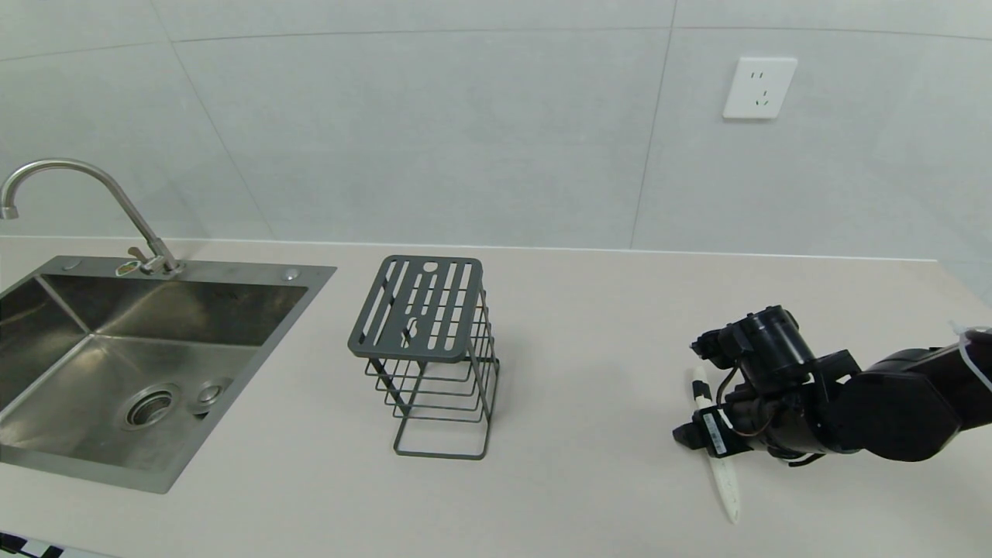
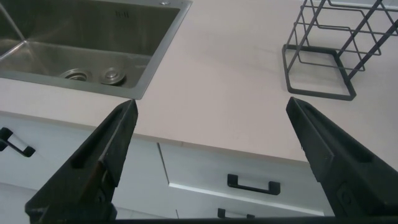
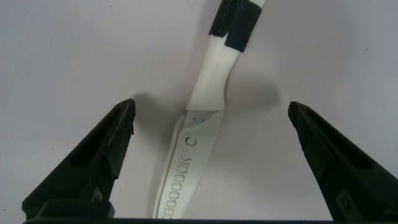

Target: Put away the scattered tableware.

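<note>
A white knife (image 1: pixel 726 482) with black tape on its handle lies on the beige countertop (image 1: pixel 604 349) at the right. My right gripper (image 1: pixel 707 407) hangs directly over it, open. In the right wrist view the knife (image 3: pixel 198 140) lies lengthwise between the two spread fingers of that gripper (image 3: pixel 211 109), touching neither. A dark grey wire rack (image 1: pixel 422 310) with a slotted top stands at the counter's middle. My left gripper (image 2: pixel 211 106) is open and holds nothing, hovering off the counter's front edge, with the rack's base (image 2: pixel 320 71) ahead of it.
A steel sink (image 1: pixel 194 271) with a curved faucet (image 1: pixel 93 186) is set into the counter at the left; its rim (image 2: pixel 158 56) also appears in the left wrist view. A wall socket (image 1: pixel 759 87) sits above the right side. Drawer fronts with black handles (image 2: pixel 252 185) are below the counter.
</note>
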{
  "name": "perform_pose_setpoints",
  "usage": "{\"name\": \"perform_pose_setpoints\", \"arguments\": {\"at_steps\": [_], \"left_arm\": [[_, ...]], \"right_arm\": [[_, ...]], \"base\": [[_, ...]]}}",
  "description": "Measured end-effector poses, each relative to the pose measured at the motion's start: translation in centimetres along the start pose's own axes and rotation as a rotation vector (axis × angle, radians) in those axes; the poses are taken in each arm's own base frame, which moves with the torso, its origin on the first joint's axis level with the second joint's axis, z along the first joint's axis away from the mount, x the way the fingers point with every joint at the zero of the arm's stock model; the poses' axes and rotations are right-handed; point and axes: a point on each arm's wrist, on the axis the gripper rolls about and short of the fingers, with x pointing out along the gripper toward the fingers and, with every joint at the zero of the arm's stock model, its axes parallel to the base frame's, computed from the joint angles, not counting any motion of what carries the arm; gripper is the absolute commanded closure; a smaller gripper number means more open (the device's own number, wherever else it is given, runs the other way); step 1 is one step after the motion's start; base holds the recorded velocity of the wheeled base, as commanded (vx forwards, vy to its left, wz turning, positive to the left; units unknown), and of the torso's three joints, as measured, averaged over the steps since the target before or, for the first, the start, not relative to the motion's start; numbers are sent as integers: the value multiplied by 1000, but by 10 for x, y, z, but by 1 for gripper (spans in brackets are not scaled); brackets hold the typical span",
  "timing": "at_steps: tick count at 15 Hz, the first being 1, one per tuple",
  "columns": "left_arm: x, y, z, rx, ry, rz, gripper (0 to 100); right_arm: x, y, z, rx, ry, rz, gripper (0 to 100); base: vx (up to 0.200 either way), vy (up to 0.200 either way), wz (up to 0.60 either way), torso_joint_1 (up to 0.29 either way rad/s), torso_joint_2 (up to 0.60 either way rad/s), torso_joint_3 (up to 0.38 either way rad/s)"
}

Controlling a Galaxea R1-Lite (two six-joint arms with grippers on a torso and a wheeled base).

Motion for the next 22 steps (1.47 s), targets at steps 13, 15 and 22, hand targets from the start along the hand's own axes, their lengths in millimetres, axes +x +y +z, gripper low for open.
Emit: {"name": "perform_pose_setpoints", "arguments": {"at_steps": [13,15,22], "left_arm": [[0,0,0,0,1,0,0],[0,0,0,1,1,0,0],[0,0,0,0,1,-1,0]], "right_arm": [[6,1,-18,6,26,29,100],[6,0,-24,2,41,27,100],[-21,1,8,-67,-171,80,100]], "base": [[0,0,0,0,0,0],[0,0,0,0,0,0],[0,0,0,0,0,0]]}}
